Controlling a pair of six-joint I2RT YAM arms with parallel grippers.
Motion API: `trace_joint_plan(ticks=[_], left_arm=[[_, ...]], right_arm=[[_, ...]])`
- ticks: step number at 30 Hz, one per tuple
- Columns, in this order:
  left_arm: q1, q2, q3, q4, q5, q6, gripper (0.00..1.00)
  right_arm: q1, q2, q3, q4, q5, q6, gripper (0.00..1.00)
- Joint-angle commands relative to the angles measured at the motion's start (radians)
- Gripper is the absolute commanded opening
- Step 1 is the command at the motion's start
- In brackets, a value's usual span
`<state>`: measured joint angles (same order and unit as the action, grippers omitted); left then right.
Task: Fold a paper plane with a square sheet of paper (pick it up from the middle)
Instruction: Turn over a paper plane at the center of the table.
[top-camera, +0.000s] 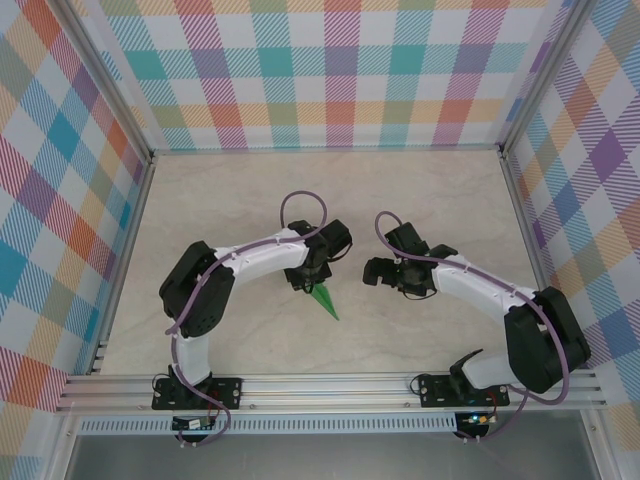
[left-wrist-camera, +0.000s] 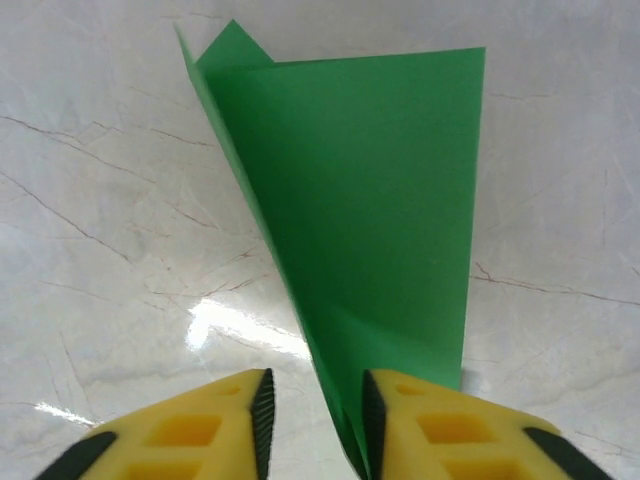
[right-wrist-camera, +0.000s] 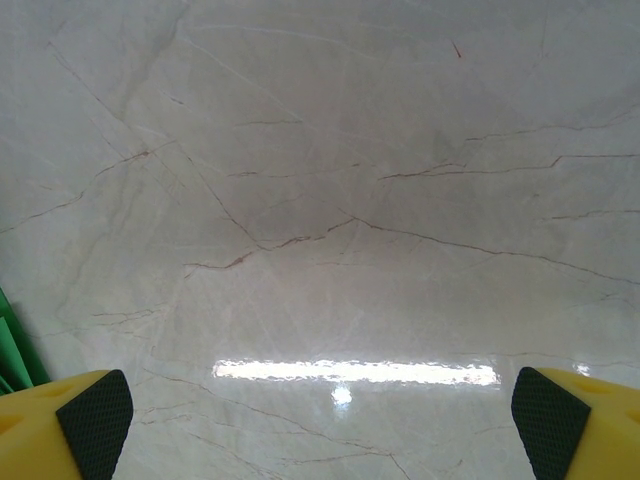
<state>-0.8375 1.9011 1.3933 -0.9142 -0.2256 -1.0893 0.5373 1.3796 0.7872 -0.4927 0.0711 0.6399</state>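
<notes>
The bright-green sheet of paper (top-camera: 326, 301) lies on the marble table, folded into a narrow pointed dart with its tip toward the near edge. In the left wrist view the paper (left-wrist-camera: 370, 200) widens away from the jaws, and a small folded corner shows at its far left. My left gripper (top-camera: 312, 279) stands over the paper's far end. Its jaws (left-wrist-camera: 317, 428) are narrowly apart: the paper's narrow creased end rests against the right pad (left-wrist-camera: 372, 420), while the left pad (left-wrist-camera: 262, 420) is clear of it. My right gripper (top-camera: 376, 272) hovers wide open to the right, nothing between its pads (right-wrist-camera: 95, 412).
The marble tabletop (top-camera: 420, 200) is walled by checked panels at the back and both sides. An aluminium rail (top-camera: 330, 388) with the arm bases runs along the near edge. A sliver of the green paper (right-wrist-camera: 14, 352) shows at the left edge of the right wrist view.
</notes>
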Motion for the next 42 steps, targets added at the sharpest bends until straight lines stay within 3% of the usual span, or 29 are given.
trace_joint_plan(ticks=[1,7,12,19,24,33,42], left_arm=[[-0.01,-0.045,-0.021,-0.001,-0.003,-0.029,0.25],[0.002,-0.048,-0.003,0.017,-0.011,0.031,0.04],[0.025,-0.125,0.057,0.065,0.011,0.198,0.0],[0.1,-0.266,-0.089,0.391,0.346,0.333,0.0],[0.129,-0.316,-0.242,0.596,0.461,0.302,0.0],[0.15,-0.31,-0.524,0.976,0.495,0.172,0.0],[0.153,-0.365,-0.662,0.978,0.376,0.118,0.0]], right_arm=[[-0.005,0.011,0.024,-0.027,0.001,0.01,1.0],[-0.006,0.001,0.033,-0.039,-0.01,0.018,1.0],[-0.02,-0.055,0.029,0.004,-0.106,0.024,1.0],[-0.031,-0.09,0.073,0.041,-0.257,-0.021,0.96],[-0.03,-0.092,0.096,0.066,-0.372,-0.057,0.9],[0.046,-0.028,0.118,0.074,-0.334,-0.039,0.67],[0.161,0.104,0.197,0.028,-0.214,-0.016,0.52]])
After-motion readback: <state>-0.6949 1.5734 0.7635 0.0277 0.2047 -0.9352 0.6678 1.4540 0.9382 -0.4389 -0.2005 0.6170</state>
